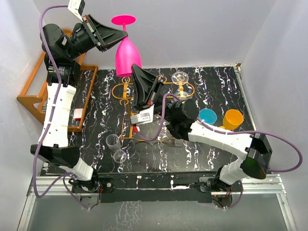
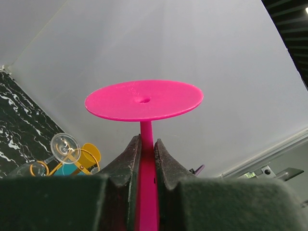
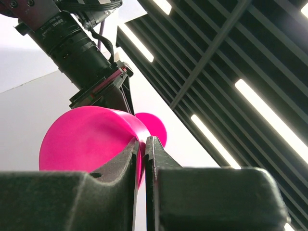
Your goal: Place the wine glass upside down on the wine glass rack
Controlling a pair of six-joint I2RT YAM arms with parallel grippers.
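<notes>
The near strip of the tabletop (image 1: 159, 161) is open, apart from two clear tumblers (image 1: 115, 148) at near left. Further in, the right arm hides much of the rack (image 1: 119, 89), and its legs are hard to trace. The right pincer (image 1: 135, 71) is closed narrow on the bowl rim of the pink glass (image 1: 127, 55). The glass hangs foot-up over the rack's far-left end. Farthest, the left pincer (image 1: 117, 36) clamps the stem at its bowl end, close to the back wall.
</notes>
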